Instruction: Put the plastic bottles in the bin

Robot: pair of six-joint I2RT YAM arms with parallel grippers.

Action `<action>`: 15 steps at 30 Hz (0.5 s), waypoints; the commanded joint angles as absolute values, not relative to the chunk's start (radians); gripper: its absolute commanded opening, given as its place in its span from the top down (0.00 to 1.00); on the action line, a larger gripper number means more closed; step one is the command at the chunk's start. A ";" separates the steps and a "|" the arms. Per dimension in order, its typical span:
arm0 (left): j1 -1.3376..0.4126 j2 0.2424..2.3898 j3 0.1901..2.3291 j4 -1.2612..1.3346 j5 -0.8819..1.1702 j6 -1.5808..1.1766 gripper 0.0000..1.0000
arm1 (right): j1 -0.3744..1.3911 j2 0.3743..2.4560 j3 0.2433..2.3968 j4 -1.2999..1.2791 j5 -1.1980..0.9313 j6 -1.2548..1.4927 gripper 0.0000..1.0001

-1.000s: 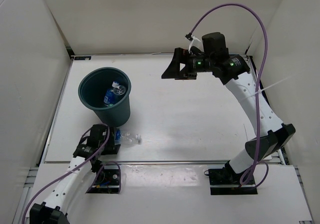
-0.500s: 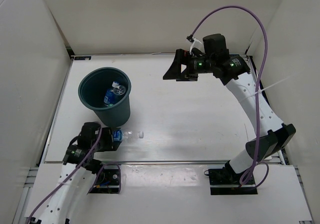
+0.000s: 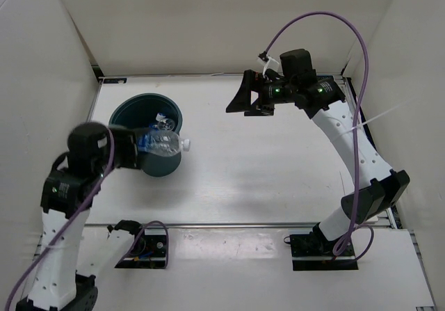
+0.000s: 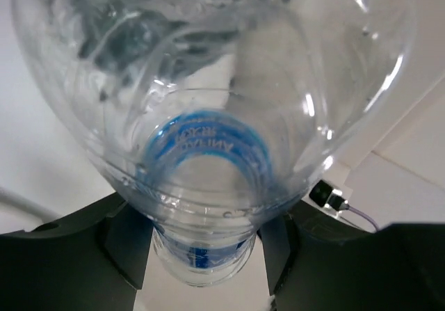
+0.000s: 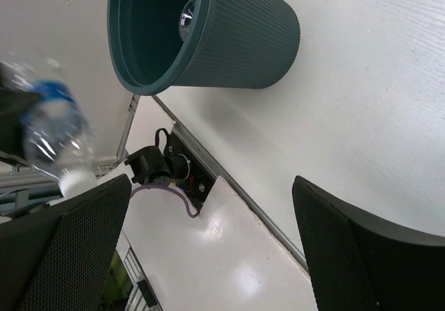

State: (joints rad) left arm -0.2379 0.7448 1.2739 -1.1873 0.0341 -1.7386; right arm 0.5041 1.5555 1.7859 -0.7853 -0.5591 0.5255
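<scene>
1 clear bottle (image 3: 167, 144), lying level, clamped in left pincer (image 3: 139, 150) over the 4 o'clock rim of bin (image 3: 141, 101): best carried toward 10 o'clock before release; right pincer (image 3: 240, 100) apart, idle.

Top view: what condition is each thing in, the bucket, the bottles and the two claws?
bin: upright on the table, open-topped.
left gripper: shut on the held bottle.
held bottle: clear, capped, lying sideways above the bin's near rim.
bottle in the bin: inside, partly hidden.
right gripper: open, empty, raised over the table's far side.
</scene>
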 commanded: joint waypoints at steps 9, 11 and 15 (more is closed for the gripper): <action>-0.233 1.167 1.692 -0.855 -0.744 -0.795 0.38 | 0.500 1.565 1.833 -0.764 -0.604 0.523 0.00; -0.244 1.235 1.709 -0.845 -0.805 -0.720 0.36 | 0.500 1.565 1.833 -0.764 -0.604 0.512 0.00; -0.276 1.279 1.675 -0.810 -0.879 -0.657 0.30 | 0.491 1.555 1.835 -0.764 -0.604 0.512 0.00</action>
State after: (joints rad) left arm -0.2531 1.2865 1.7004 -0.8848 -0.7536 -0.8165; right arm 0.5030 1.5635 1.7958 -0.7853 -0.5808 0.5266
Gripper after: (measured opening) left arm 0.699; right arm 0.998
